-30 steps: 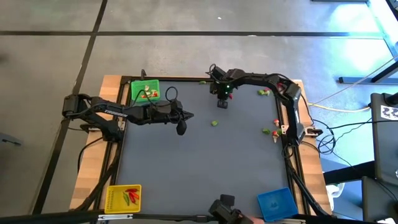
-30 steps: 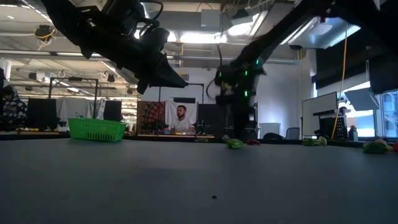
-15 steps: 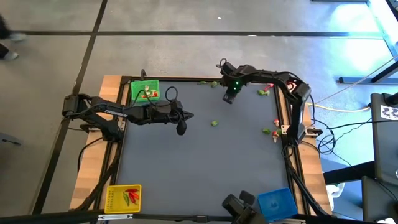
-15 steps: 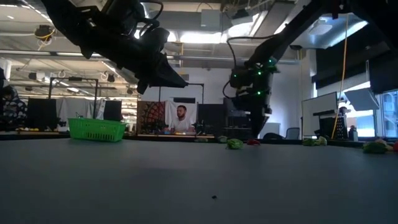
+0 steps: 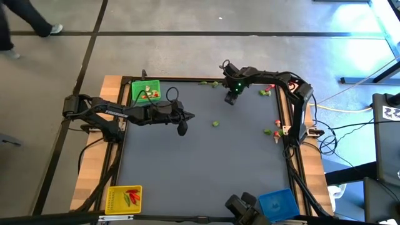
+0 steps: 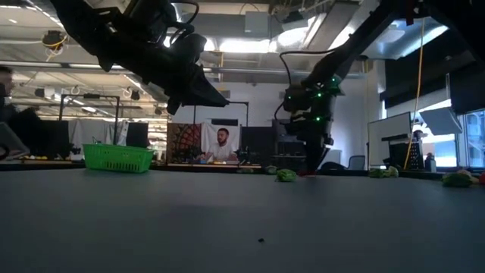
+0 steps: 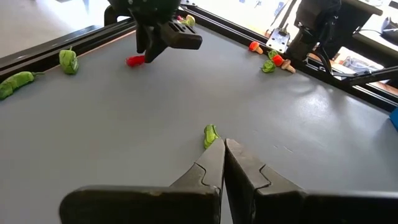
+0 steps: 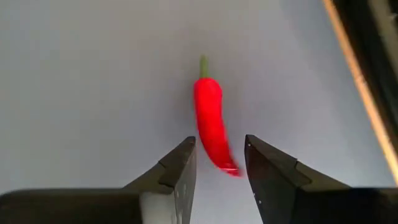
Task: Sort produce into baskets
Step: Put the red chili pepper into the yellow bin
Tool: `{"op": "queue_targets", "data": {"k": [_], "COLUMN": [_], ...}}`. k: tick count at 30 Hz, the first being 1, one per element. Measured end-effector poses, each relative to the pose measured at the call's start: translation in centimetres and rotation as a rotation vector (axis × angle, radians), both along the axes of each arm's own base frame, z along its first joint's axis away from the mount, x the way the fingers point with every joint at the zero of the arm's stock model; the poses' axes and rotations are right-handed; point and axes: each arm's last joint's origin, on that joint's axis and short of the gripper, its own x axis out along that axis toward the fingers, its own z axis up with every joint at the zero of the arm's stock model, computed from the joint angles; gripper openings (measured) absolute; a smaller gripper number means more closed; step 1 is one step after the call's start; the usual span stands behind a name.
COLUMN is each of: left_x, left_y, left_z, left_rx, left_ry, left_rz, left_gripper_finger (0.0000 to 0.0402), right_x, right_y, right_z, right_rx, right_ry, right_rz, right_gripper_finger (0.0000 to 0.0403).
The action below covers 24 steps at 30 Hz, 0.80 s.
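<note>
A red chilli pepper [image 8: 210, 121] lies flat on the grey mat near the table's far edge. My right gripper [image 8: 217, 152] is open and points down over it, one finger on either side of its tip end, touching nothing. The left wrist view shows the same pepper [image 7: 135, 60] just beside that gripper [image 7: 149, 50]. My left gripper [image 5: 182, 130] hangs shut above the mat's middle left, with a small green piece [image 7: 211, 134] on the mat just beyond its fingertips. The green basket [image 5: 145, 92] stands at the far left, the yellow basket [image 5: 124, 198] at the near left, the blue basket [image 5: 278, 204] at the near right.
Loose produce lies along the far rail [image 5: 209, 82], near the far right corner [image 5: 265, 92] and by the right rail [image 5: 270, 132]. The yellow basket holds red and green pieces. A person walks past beyond the far left corner [image 5: 25, 19]. Another person sits beyond the table [image 6: 220, 144].
My right gripper has moved toward the table's right edge and a little toward the far edge, rolling about its own axis, and now stands over the red pepper.
</note>
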Motion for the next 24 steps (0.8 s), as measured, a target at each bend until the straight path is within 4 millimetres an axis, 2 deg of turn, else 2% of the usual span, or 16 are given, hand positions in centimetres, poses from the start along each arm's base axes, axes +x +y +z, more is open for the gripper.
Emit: {"op": "queue_targets", "data": {"k": [12,18,21,24], "left_x": [0.0,0.0,0.0,0.0], "left_y": [0.0,0.0,0.0,0.0], "left_z": [0.0,0.0,0.0,0.0], "left_rx": [0.0,0.0,0.0,0.0], "left_ry": [0.0,0.0,0.0,0.0], "left_rz": [0.0,0.0,0.0,0.0], "left_gripper_finger": [0.0005,0.0005,0.0005,0.0005], "right_x": [0.3,0.9,1.0,1.0], "right_y": [0.2,0.2,0.2,0.1], "right_z": [-0.3,-1.5,-1.8,-1.8], "right_rx": [0.063,0.063,0.062,0.057], "right_ry": [-0.082,-0.065,-0.06,-0.062], "right_rz": [0.028,0.026,0.045,0.053], "right_gripper_finger": [0.0138,0.0136,0.0114,0.0071]}}
